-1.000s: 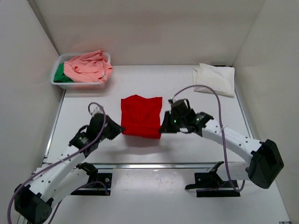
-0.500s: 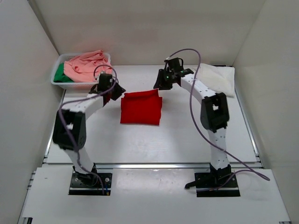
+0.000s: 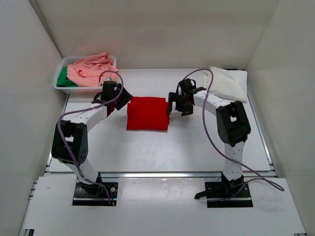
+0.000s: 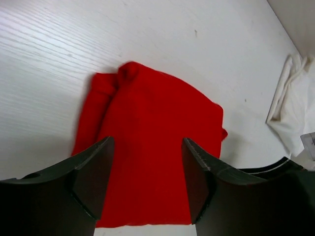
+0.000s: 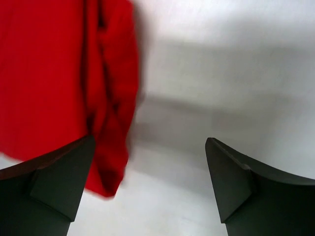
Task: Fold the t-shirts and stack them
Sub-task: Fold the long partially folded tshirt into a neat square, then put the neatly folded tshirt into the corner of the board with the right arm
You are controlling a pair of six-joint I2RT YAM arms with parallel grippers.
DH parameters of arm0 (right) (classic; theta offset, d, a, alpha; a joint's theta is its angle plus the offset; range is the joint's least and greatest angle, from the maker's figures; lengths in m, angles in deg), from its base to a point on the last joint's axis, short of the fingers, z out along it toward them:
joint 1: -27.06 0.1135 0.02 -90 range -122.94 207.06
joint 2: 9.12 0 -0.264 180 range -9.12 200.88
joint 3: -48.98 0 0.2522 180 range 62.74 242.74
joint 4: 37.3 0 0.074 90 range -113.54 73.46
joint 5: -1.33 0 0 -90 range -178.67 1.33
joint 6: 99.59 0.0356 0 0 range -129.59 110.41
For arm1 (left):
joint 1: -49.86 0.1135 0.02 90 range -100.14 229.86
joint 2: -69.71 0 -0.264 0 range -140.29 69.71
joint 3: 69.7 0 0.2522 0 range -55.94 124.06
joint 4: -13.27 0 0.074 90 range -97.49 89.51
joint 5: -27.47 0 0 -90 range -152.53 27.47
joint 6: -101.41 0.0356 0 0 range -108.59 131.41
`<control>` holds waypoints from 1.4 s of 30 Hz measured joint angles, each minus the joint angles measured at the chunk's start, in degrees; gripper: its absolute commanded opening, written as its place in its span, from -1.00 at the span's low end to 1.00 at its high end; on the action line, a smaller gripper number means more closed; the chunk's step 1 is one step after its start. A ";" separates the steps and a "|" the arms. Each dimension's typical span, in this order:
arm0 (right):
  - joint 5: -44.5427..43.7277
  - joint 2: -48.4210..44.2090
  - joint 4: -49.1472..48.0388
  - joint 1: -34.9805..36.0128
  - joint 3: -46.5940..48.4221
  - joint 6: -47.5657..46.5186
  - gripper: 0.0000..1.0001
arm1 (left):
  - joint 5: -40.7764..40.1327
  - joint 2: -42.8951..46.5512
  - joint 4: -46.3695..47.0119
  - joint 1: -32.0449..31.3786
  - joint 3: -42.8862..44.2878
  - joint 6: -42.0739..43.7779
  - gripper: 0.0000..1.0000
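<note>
While we read from the left, the white mesh basket sits at the far left corner of the tabletop, with the salmon-pink t-shirt heaped in it and the green t-shirt showing at its left end. Next comes our left hand, jaws apart and gripping nothing, hovering at the left edge of the red t-shirt, which lies folded into a compact rectangle, flat in the middle of the tabletop. At its right edge our right hand is spread wide, likewise empty, over bare tabletop just beside the cloth. Far right, the cream-white t-shirt lies folded near the back corner. We judge the red one to be light, limp and several layers thick. Lifted by a single point it would likely sag and come unfolded, and a shallow pinch may catch only the top layer. We would take it at its two opposite side edges, low enough to catch every layer, and carry it level.
</note>
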 measured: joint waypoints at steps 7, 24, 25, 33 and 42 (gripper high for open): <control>7.43 -7.18 -12.47 1.46 -14.10 4.93 0.95 | -1.24 -0.01 -1.97 -3.04 -6.15 2.53 0.35; 28.50 3.16 -41.21 0.35 -14.98 27.58 0.35 | -3.16 -12.22 -9.74 -4.17 4.17 4.98 0.22; 29.82 3.77 -43.32 0.35 -15.57 28.73 -0.35 | -3.13 -12.22 -9.76 -4.15 4.17 4.98 0.21; 34.44 7.51 -33.70 -2.67 -9.71 25.17 -1.00 | -1.29 -12.04 -10.54 -3.87 4.41 6.05 0.23; 15.39 17.56 4.59 -15.57 38.24 -7.97 -1.00 | 0.88 -10.50 -14.14 -3.21 3.60 7.83 0.26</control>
